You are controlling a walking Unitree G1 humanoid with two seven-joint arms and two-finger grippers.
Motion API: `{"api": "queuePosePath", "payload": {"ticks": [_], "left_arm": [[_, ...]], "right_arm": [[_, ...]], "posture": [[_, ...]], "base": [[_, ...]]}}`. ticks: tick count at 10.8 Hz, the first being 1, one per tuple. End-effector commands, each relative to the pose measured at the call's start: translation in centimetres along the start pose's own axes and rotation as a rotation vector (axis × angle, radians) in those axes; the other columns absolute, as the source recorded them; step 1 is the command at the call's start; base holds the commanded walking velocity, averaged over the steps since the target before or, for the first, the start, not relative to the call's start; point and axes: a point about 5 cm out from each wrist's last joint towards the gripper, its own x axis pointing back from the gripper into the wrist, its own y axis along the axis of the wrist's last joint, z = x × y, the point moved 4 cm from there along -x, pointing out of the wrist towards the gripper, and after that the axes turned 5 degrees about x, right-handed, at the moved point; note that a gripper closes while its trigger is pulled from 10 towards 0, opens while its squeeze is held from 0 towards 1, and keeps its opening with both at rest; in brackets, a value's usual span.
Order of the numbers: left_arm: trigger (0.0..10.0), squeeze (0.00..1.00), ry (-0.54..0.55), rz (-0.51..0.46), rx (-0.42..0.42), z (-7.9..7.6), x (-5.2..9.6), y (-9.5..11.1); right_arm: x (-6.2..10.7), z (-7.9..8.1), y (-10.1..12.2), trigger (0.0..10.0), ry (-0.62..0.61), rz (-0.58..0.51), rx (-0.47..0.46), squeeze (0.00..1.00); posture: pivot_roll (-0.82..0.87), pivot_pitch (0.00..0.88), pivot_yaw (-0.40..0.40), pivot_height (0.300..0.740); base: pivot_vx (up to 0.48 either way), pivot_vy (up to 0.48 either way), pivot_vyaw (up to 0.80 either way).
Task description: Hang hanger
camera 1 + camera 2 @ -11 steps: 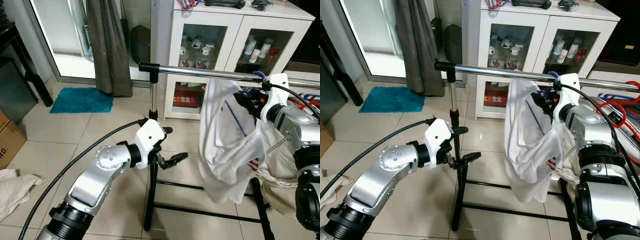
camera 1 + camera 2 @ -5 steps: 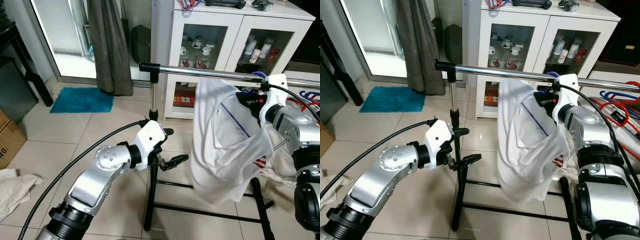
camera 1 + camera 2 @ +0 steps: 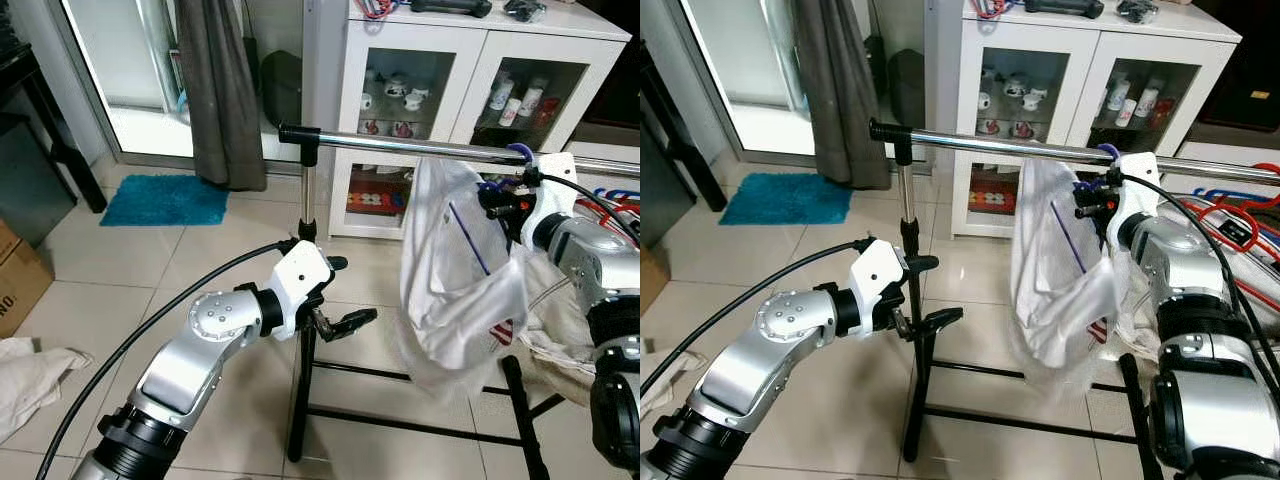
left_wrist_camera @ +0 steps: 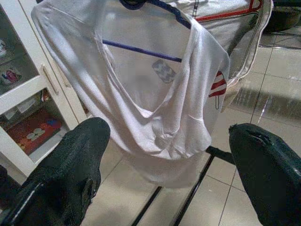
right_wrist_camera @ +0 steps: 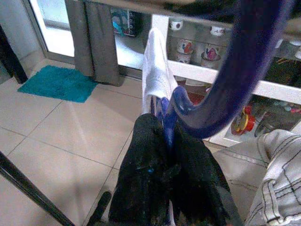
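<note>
A blue hanger [image 3: 470, 235] carries a white T-shirt [image 3: 450, 280] under the chrome rail [image 3: 400, 145] of the clothes rack. Its hook [image 3: 518, 152] curves up over the rail near the right end. My right gripper [image 3: 497, 198] is shut on the hanger's neck just below the hook, and in the right wrist view the black fingers [image 5: 150, 160] press the blue neck [image 5: 167, 127] between them. My left gripper [image 3: 345, 322] hangs open in front of the rack's post [image 3: 305, 200], left of the shirt and apart from it. Its fingers [image 4: 80, 155] stand wide apart in the left wrist view.
A white glass-door cabinet [image 3: 450, 60] stands behind the rack. Red hangers [image 3: 620, 205] and a beige garment [image 3: 560, 330] hang at the right. On the floor lie a teal mat [image 3: 165, 200], a cardboard box [image 3: 15, 275] and a cloth [image 3: 30, 380]. The rack's base bars [image 3: 400, 420] cross the tiles.
The shirt swung out to the left and has fallen back to hang narrower under the rail. My right gripper has stayed at the same place by the rail. The left arm has stayed still.
</note>
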Motion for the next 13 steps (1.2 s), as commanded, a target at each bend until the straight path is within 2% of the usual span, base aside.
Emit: {"api": "queuePosePath", "payload": {"ticks": [1, 2, 4, 5, 10, 12, 13], "left_arm": [[10.0, 0.00, -0.009, 0.014, -0.007, 0.0, -0.2, -0.2], [10.0, 0.00, -0.007, 0.015, -0.010, 0.1, -0.4, -0.2], [10.0, 0.00, 0.008, 0.011, -0.011, 0.3, -0.4, -0.1], [10.0, 0.00, 0.010, 0.014, -0.007, 0.1, -0.3, -0.3], [10.0, 0.00, 0.013, 0.021, -0.010, 0.1, -0.5, -0.5], [10.0, 0.00, 0.006, 0.021, -0.013, 0.0, -0.7, -0.5], [10.0, 0.00, 0.007, 0.024, -0.013, 0.0, -0.6, -0.6]], "right_arm": [[0.5, -0.6, 0.5, 0.9, -0.010, -0.008, 0.017, 0.00], [0.6, -0.5, 0.5, 10.0, -0.011, -0.002, 0.054, 0.00], [0.7, -0.6, 0.4, 10.0, -0.028, -0.002, 0.052, 0.00], [1.0, -0.4, 0.6, 10.0, -0.030, -0.011, 0.030, 1.00], [2.9, -0.8, 1.6, 10.0, -0.072, -0.022, 0.059, 1.00], [2.6, -0.4, 1.2, 10.0, -0.074, 0.000, 0.080, 1.00], [1.9, 0.0, 1.0, 10.0, -0.087, 0.007, 0.089, 0.00]], "posture": [[0.00, 0.000, -0.029, 0.740], [0.00, 0.000, -0.032, 0.740], [0.01, 0.000, -0.042, 0.740], [0.01, 0.000, -0.046, 0.740], [0.00, 0.000, -0.039, 0.740], [0.00, 0.000, -0.037, 0.740], [0.00, 0.000, -0.039, 0.740]], "base": [[0.000, 0.000, 0.00], [0.000, 0.000, 0.00], [0.000, 0.000, 0.00], [0.000, 0.000, 0.00], [0.000, 0.000, 0.00], [0.000, 0.000, 0.00], [0.000, 0.000, 0.00]]}}
